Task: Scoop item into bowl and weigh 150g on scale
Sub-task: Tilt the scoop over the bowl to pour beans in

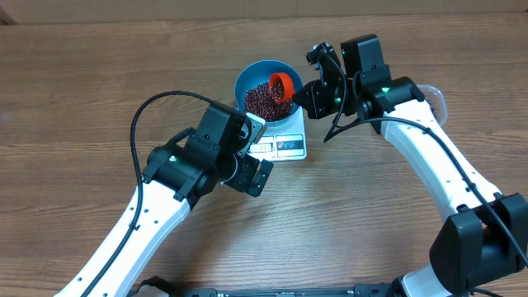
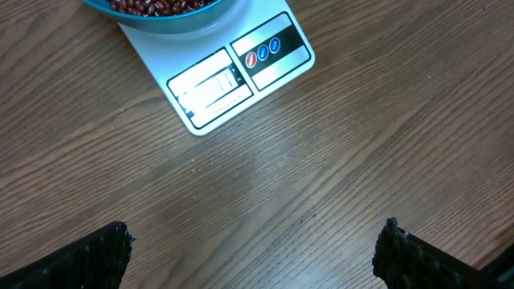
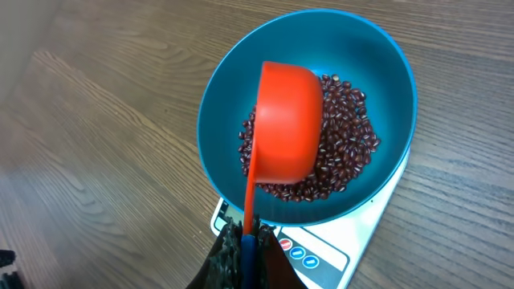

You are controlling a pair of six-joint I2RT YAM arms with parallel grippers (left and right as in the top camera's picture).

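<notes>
From overhead, the blue bowl (image 1: 266,87) sits on the white kitchen scale (image 1: 282,142) at mid-tabletop (image 1: 82,74), with a heap of dark red beans (image 1: 262,102) inside. The right gripper (image 1: 307,92) holds an orange-red scoop (image 1: 283,85) tipped over the heap. The left gripper (image 1: 252,152) hangs just beside the scale's display edge. In the left wrist view its fingers (image 2: 96,257) are spread wide and carry nothing. The display window (image 2: 210,87) faces them, its digits too washed out to read. In the right wrist view the fingers (image 3: 229,253) are pressed together on the scoop's handle. The cup is tipped on its side above the beans, its mouth visible from overhead, and it still holds some. The main risk is overshooting the target, since one more full scoop cannot be metered. Resting the scoop on the heap or rim would also falsify the reading. The bowl overhangs the scale, so a nudge from the scoop or from the nearby left fingers could shift it. Open tabletop lies to the left and front, and the scoop's clearest exit is straight up over the rim.
</notes>
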